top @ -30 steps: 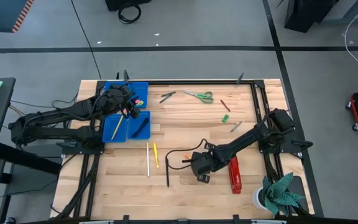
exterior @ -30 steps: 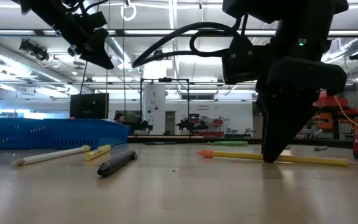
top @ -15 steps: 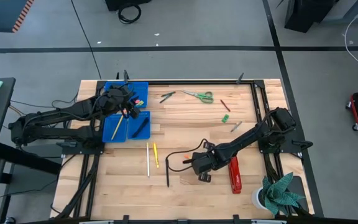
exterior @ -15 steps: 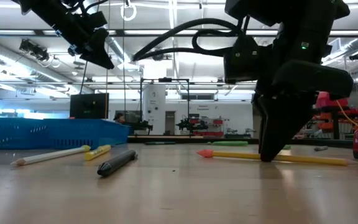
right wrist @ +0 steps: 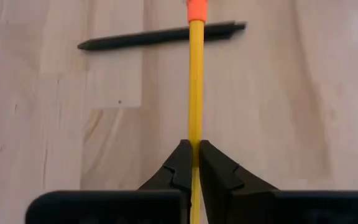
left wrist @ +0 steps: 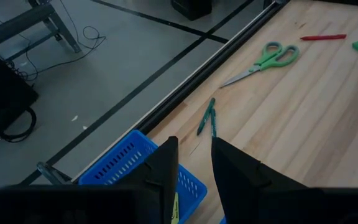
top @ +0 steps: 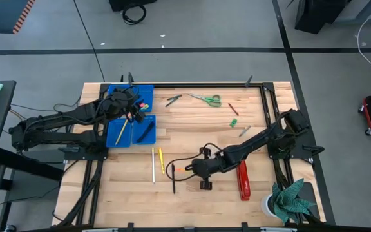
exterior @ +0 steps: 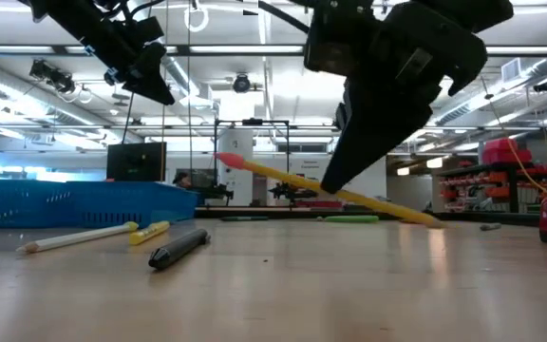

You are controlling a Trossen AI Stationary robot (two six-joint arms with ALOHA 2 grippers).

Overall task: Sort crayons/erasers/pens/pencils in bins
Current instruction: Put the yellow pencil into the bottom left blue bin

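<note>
My right gripper (top: 197,169) (right wrist: 194,157) is at the table's near middle, shut on a yellow pencil (exterior: 283,175) with an orange end (right wrist: 195,9). My left gripper (top: 134,116) (left wrist: 194,169) hangs open over the blue bins (top: 131,113) at the far left, with nothing between its fingers. One bin holds a yellow pencil (top: 120,132), another a black pen (top: 145,131). Flat on the wood lie a white pencil (top: 152,165), a short yellow pencil (top: 161,160) and a black pen (top: 173,180) (right wrist: 160,35). My right gripper pinches the pencil's yellow shaft (right wrist: 196,134) between its two fingers, well back from the orange end. It comes slanting down from the table's right side. The pencil is tilted: its orange end (exterior: 226,160) is raised, and its plain end (exterior: 433,223) is lower, just above the table top.
Green-handled scissors (top: 206,98), two green sticks (top: 172,100), a red crayon (top: 234,108), a green piece (top: 234,122) and a grey stick (top: 244,131) lie toward the far right. A red stapler (top: 242,181) lies beside my right arm, a potted plant (top: 288,200) at the near right corner.
My right gripper has shut on the yellow pencil, risen, tipped and shifted a little toward the table's left. The pencil, flat on the table before, now slopes: its orange end has lifted while its plain end stays low.
</note>
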